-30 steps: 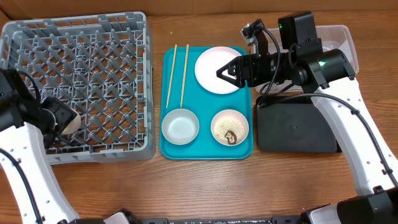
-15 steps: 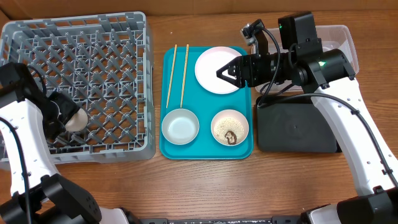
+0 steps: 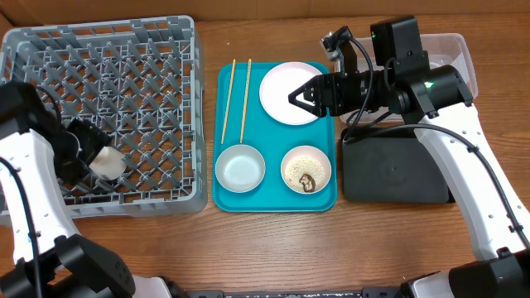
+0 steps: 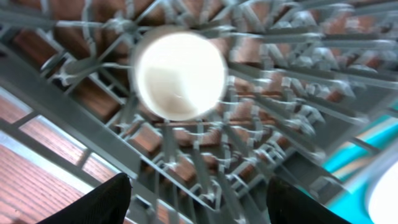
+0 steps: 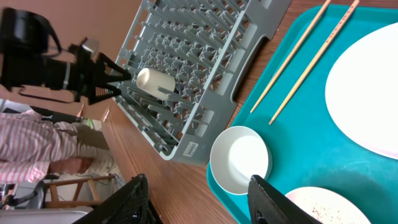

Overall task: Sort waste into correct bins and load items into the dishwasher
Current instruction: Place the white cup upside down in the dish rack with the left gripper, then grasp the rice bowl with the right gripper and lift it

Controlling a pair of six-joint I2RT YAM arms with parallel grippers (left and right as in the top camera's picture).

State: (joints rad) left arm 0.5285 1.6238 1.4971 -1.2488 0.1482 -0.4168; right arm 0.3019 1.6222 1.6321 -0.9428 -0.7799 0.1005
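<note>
The white cup (image 4: 180, 74) lies on its side on the lattice floor of the grey dishwasher rack (image 3: 103, 83), near its front left corner. My left gripper (image 4: 199, 205) is open just behind the cup, with both fingers clear of it. My right gripper (image 3: 300, 98) hangs open and empty over the edge of the white plate (image 3: 286, 87). Two chopsticks (image 3: 234, 99), the pale bowl (image 3: 240, 168) and the small white bowl (image 3: 305, 170), which holds rice and a brown lump, rest on the teal tray (image 3: 269, 199). In the right wrist view the pale bowl (image 5: 240, 158) lies between my fingers, far below them.
The black tray (image 3: 396, 170) lies right of the teal tray, under my right arm. The clear tub (image 3: 460, 54) stands at the back right, partly hidden by that arm. Bare wooden table (image 3: 273, 240) runs along the front edge.
The left gripper moved a little right inside the rack with the cup and widened its jaws. The cup now lies free on the rack floor. The right arm stayed still.
</note>
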